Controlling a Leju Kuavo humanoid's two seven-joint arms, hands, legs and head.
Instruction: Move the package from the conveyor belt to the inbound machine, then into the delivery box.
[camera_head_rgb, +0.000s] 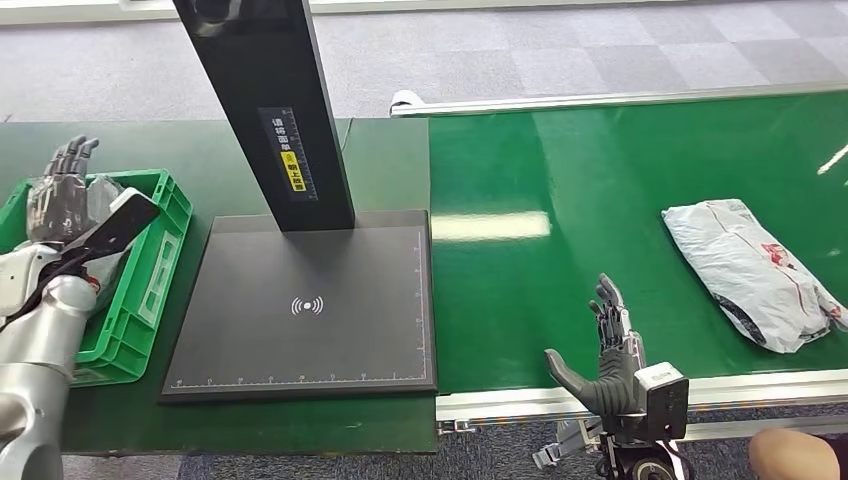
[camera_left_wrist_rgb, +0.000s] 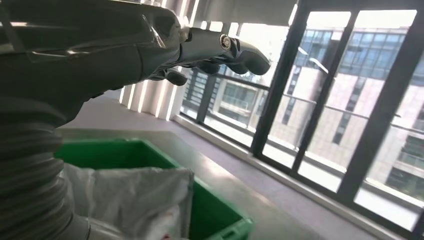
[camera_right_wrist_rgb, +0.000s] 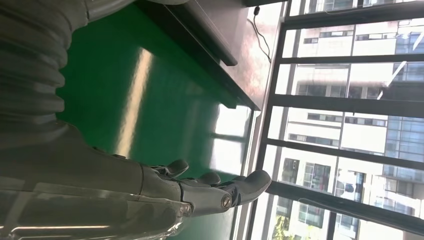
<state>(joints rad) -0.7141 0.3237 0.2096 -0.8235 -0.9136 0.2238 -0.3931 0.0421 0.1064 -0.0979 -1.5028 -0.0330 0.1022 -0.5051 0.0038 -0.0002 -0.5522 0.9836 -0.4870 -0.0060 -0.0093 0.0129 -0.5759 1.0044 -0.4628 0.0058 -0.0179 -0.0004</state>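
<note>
- The robot's left hand (camera_head_rgb: 62, 190) hovers over the green plastic delivery crate (camera_head_rgb: 150, 290) at the far left of the dark green table (camera_head_rgb: 200, 160) — fingers spread and extended, holding nothing; in the left wrist view the hand (camera_left_wrist_rgb: 220, 50) is stretched out above the crate (camera_left_wrist_rgb: 215, 210).
- Inside the crate lies a white plastic mail bag (camera_left_wrist_rgb: 135, 200), crumpled.
- Just beside the crate sits the flat black inbound scanner plate (camera_head_rgb: 310, 310) with its tall black post (camera_head_rgb: 270, 110).
- Next comes the glossy green conveyor belt (camera_head_rgb: 600, 200), touching the plate's edge.
- The robot's right hand (camera_head_rgb: 610, 360) stands at the belt's near rail, fingers straight and apart, thumb out, empty.
- The grey-white plastic package with red print (camera_head_rgb: 752, 270) lies on the belt, well apart from the right hand — nothing touching it.
</note>
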